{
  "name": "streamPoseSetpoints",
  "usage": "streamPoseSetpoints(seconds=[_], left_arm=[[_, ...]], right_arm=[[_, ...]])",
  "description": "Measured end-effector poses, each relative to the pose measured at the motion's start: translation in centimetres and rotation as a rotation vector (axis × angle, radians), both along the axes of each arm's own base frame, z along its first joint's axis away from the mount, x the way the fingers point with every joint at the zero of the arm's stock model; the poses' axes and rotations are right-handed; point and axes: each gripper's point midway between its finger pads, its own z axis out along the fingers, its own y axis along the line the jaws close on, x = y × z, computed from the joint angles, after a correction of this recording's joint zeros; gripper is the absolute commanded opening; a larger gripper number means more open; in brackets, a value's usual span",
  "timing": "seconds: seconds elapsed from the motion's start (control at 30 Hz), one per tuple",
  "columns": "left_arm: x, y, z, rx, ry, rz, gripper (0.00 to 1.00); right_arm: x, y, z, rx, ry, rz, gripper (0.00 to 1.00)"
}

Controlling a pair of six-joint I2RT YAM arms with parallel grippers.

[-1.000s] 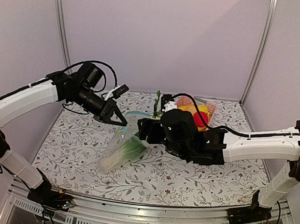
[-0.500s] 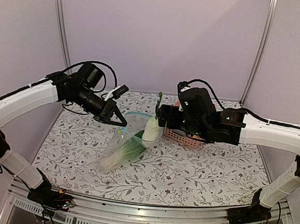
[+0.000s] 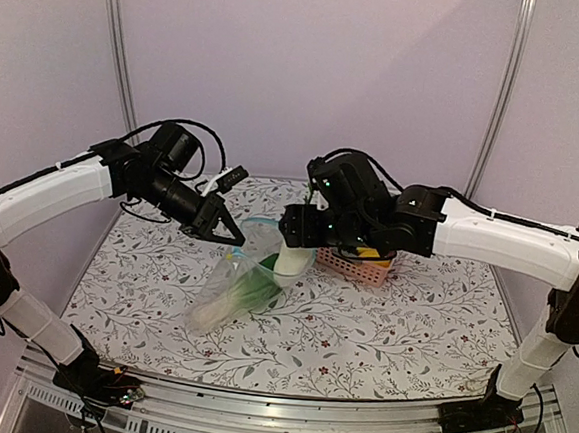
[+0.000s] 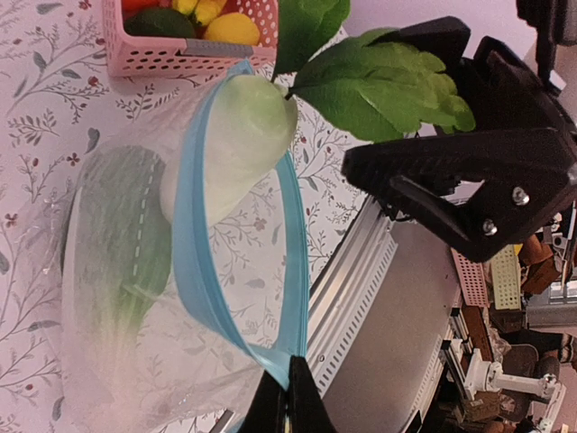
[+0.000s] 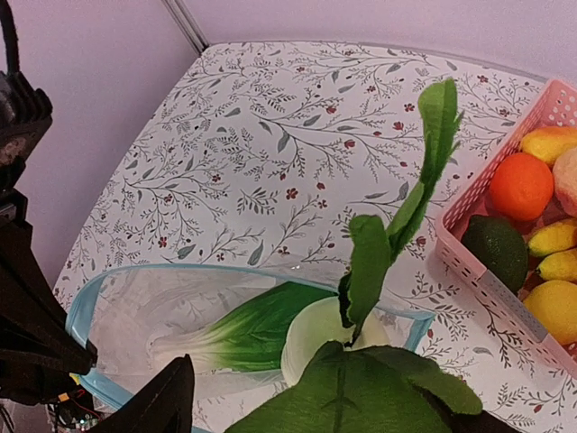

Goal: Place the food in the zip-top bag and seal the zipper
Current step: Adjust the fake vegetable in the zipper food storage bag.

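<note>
1. The zipper (image 4: 192, 262) of the zip-top bag (image 4: 225, 307) is pinched at one end by the closed left fingers (image 4: 305, 410), so the bag's mouth is held up and open above the surface (image 3: 361, 332).
2. A bok choy (image 5: 248, 334) is seen lying inside the bag, its white stem toward the closed bottom and its leaves toward the mouth.
3. A white leafy vegetable (image 4: 239, 135) is not gripped yet; its green leaf bunch is between the widely set right fingers (image 4: 451, 158).
4. This vegetable rests tilted in the bag's mouth, with its pale lower end already inside the blue rim, just beside the bok choy.
5. A pink basket (image 5: 491, 289) is placed near the bag, on the right arm's side; round orange and yellow fruits and a dark green one are seen in it.
</note>
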Motion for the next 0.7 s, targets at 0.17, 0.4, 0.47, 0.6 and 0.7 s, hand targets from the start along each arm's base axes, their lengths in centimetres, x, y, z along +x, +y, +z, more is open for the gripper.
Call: streamPoseSetpoints(seconds=[0.17, 0.4, 0.47, 0.6, 0.7], left_arm=[[0.0, 0.0, -0.1, 0.001, 0.002, 0.000, 0.00], [0.0, 0.0, -0.1, 0.002, 0.003, 0.000, 0.00], [0.0, 0.0, -0.1, 0.002, 0.003, 0.000, 0.00], [0.0, 0.0, -0.1, 0.002, 0.004, 0.000, 0.00], [0.0, 0.0, -0.1, 0.002, 0.004, 0.000, 0.00]], right_arm=[[0.2, 0.6, -2.5, -0.064, 0.043, 0.002, 0.68], [0.5, 0.7, -4.2, -0.110, 0.085, -0.017, 0.55], [0.4, 0.5, -4.8, -0.125, 0.099, -0.023, 0.51], [0.3, 0.2, -5.5, -0.143, 0.117, -0.035, 0.45], [0.4, -0.1, -5.6, -0.152, 0.119, -0.046, 0.39]])
